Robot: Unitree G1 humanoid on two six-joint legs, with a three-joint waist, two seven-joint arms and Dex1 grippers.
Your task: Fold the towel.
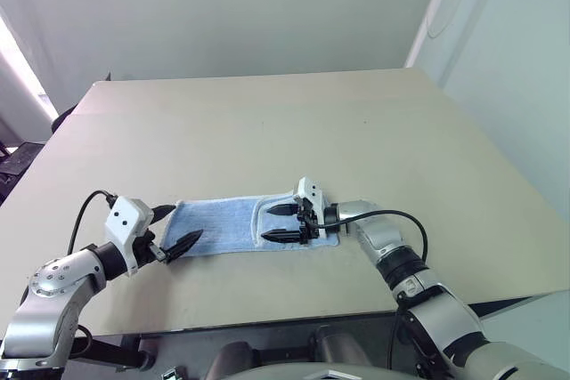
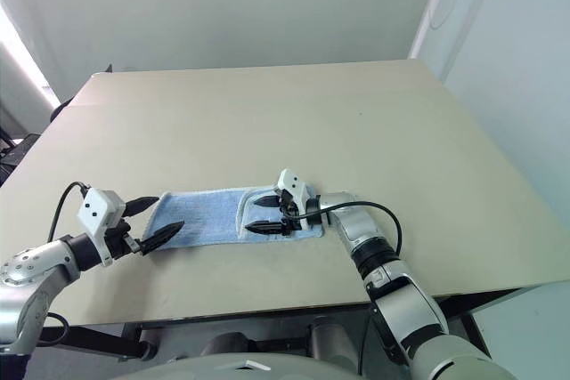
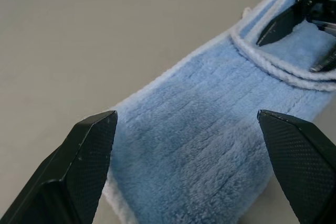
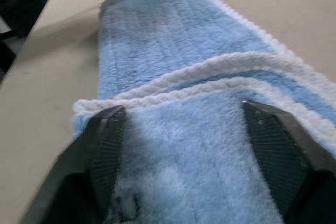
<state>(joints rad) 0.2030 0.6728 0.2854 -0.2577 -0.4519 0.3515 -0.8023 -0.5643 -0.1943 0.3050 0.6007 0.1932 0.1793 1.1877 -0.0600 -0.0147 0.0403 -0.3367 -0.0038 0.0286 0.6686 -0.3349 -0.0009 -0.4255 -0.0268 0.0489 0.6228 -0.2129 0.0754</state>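
Note:
The light-blue towel (image 1: pixel 223 224) lies flat as a long strip near the table's front edge. Its right end is folded back over itself, and the white edging (image 4: pixel 173 85) runs across the fold. My right gripper (image 1: pixel 270 223) is open just above that folded part, both fingers over the flap (image 4: pixel 184 145), with nothing between them. My left gripper (image 1: pixel 178 227) is open at the towel's left end (image 3: pixel 157 145), its fingers straddling the cloth's width and holding nothing. In the left wrist view, the right gripper's fingers (image 3: pixel 278 24) show beyond the fold.
The beige table (image 1: pixel 267 122) stretches far behind the towel. Its front edge (image 1: pixel 294 313) runs close below the towel. A pale wall stands behind and to the right. Black cables trail from both wrists.

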